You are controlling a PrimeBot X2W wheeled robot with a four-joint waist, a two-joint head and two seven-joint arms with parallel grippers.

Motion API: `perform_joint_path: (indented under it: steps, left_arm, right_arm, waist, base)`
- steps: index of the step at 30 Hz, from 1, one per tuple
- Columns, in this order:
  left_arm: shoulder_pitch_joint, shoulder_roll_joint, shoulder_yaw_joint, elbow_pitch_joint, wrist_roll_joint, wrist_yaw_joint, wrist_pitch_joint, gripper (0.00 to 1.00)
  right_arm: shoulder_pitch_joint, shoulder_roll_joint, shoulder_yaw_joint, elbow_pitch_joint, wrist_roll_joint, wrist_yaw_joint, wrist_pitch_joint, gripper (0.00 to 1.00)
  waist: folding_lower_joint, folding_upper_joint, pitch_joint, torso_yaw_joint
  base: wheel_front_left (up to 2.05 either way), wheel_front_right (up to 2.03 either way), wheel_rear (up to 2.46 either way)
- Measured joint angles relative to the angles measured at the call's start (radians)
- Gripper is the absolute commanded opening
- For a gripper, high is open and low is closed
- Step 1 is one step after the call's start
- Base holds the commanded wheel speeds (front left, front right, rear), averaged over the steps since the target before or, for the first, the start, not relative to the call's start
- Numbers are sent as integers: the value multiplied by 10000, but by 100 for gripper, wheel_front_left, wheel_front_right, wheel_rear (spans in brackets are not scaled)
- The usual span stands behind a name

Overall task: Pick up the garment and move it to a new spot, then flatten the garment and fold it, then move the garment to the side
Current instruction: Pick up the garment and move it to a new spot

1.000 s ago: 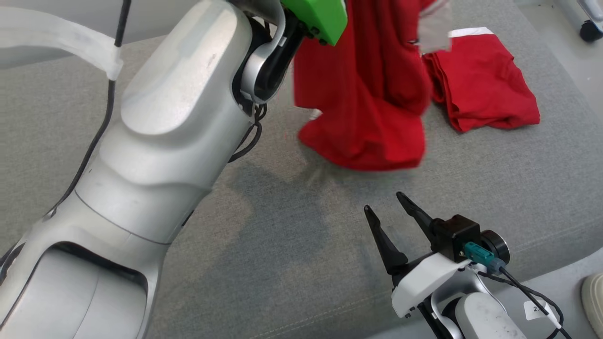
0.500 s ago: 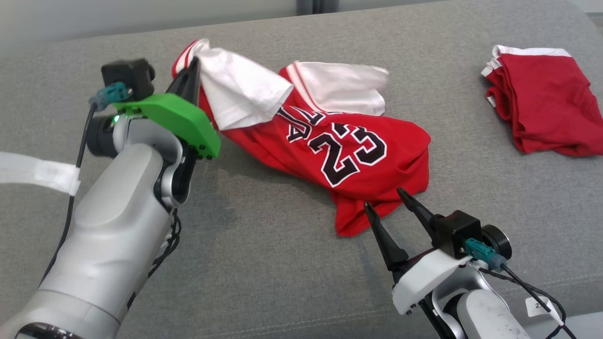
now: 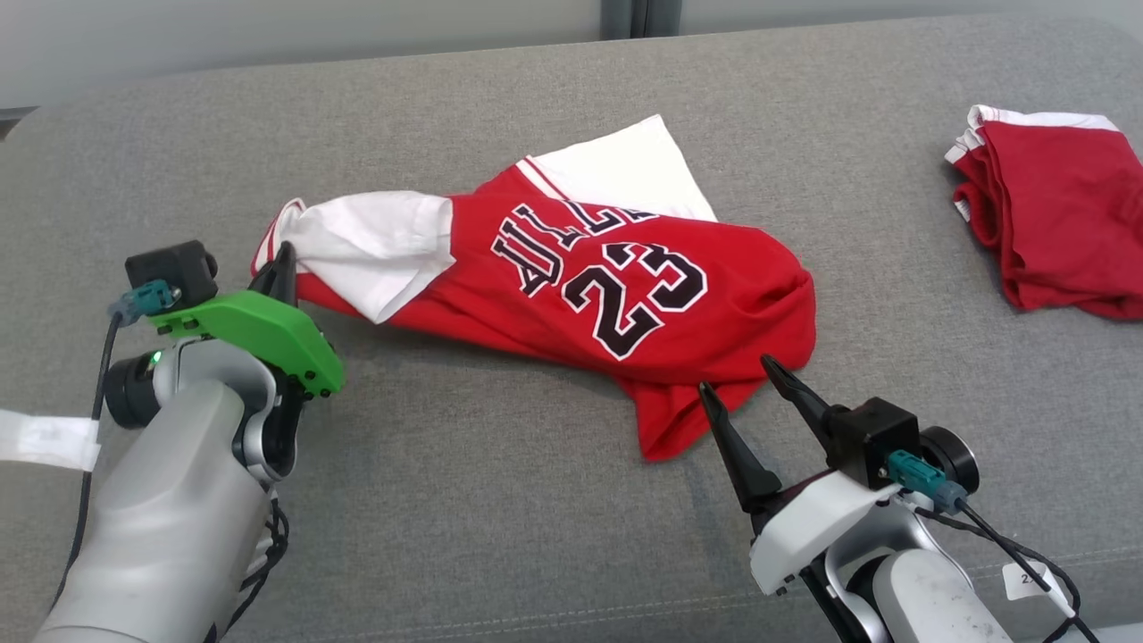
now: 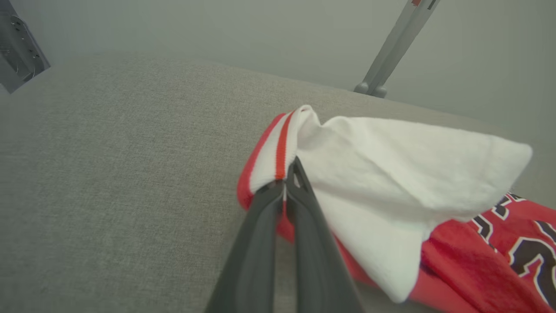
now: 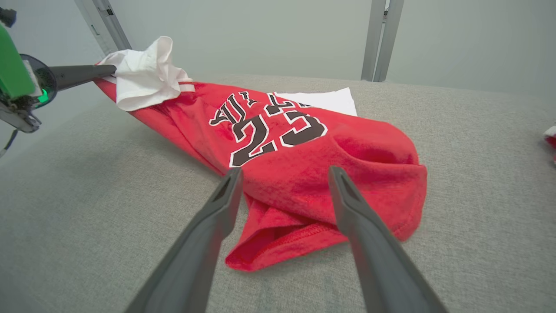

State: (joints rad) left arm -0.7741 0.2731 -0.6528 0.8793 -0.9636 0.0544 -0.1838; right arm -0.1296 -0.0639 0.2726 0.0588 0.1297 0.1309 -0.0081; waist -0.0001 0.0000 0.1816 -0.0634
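— Where the grey cushion lies nearest, what of the right fingers?
— Spread wide, empty, by the hem; beyond, the left fingers clamp the garment by its white sleeve; red jersey, black "23", rumpled mid-cushion.

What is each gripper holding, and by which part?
The left gripper pinches the red jersey by its striped trim; the right gripper is open, holding nothing.

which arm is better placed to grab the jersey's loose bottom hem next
Right, probably: the right gripper stands open at the hem of the jersey, while the left gripper is shut on its sleeve cuff.
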Motion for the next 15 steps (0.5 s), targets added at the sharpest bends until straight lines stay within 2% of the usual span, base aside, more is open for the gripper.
perform_joint_path:
  steps: [3, 4, 5, 15]
  left_arm:
    - [257, 58, 82, 199, -203, -31, -27, 3]
    - [347, 56, 81, 267, -219, -46, -27, 46]
    - [430, 58, 77, 324, -224, -58, -36, 100]
    - [1199, 274, 27, 343, -190, -61, -407, 100]
  right_arm:
    - [29, 2, -8, -4, -2, 0, 25, 100]
    - [51, 6, -4, -13, -2, 0, 29, 100]
    - [80, 10, -6, -15, -2, 0, 40, 100]
    - [337, 36, -98, -19, 0, 0, 77, 100]
  waist:
    - [0, 0, -93, 61]
    - [0, 0, -133, 80]
    - [0, 0, -173, 103]
    - [0, 0, -653, 411]
  base:
    - [0, 0, 0]
    - [0, 0, 0]
    - [0, 0, 0]
    - [0, 0, 0]
